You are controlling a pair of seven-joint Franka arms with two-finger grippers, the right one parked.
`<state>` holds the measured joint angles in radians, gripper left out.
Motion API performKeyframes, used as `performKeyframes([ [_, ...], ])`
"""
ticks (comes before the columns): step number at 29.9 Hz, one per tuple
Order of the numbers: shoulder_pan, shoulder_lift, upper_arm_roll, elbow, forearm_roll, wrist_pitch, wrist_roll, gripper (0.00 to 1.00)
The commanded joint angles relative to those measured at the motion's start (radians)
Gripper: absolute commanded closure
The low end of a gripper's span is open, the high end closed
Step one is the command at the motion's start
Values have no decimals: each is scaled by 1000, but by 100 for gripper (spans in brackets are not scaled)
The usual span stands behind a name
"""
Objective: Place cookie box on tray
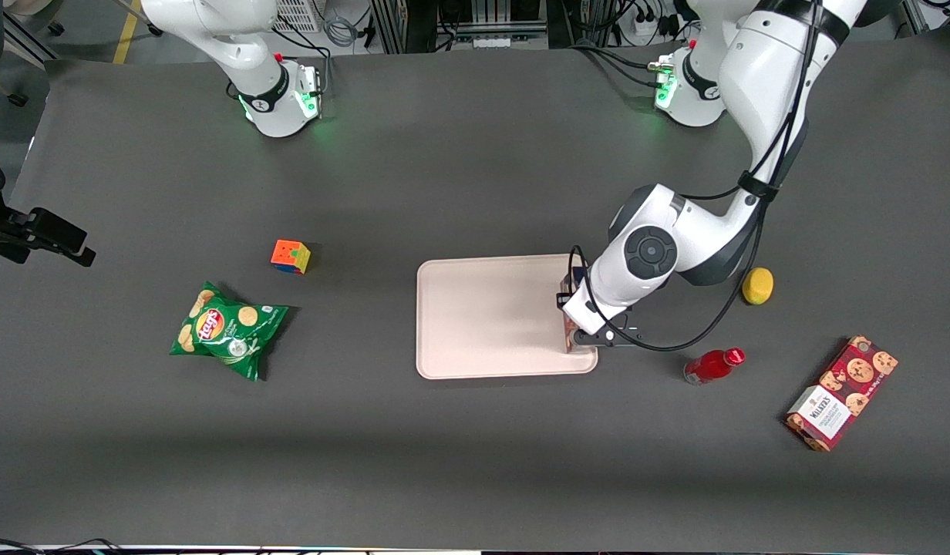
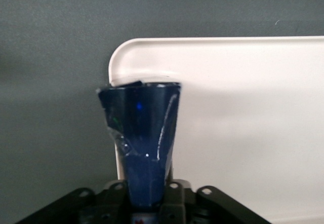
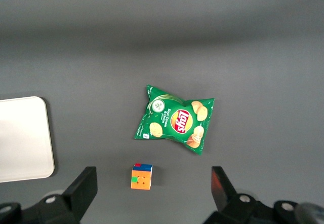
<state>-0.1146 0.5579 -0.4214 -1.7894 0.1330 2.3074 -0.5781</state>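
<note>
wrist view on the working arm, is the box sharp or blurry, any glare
Left wrist view: the cookie box, held in the gripper, looks soft and stretched from closeness, with small glints; the tray is evenly lit. Front view: sharp, soft shadow bands across the table.

Pale pinkish-cream tray (image 1: 483, 316), dark navy-blue cookie box (image 2: 143, 143) in the gripper (image 1: 575, 330) over it, green Lay's chip bag (image 1: 227, 330), multicoloured puzzle cube (image 1: 291, 256), yellow lemon (image 1: 757, 285), red bottle (image 1: 712, 365), red cookie-print box (image 1: 841, 392), dark grey table (image 1: 475, 154).
</note>
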Motion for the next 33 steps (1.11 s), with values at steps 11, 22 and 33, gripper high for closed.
performKeyframes([
  [11, 19, -398, 81, 110, -38, -498, -6, 0],
  [22, 29, -664, 360, 257, -46, -939, 447, 0],
  [33, 35, -866, 526, -126, -49, -694, 731, 0],
])
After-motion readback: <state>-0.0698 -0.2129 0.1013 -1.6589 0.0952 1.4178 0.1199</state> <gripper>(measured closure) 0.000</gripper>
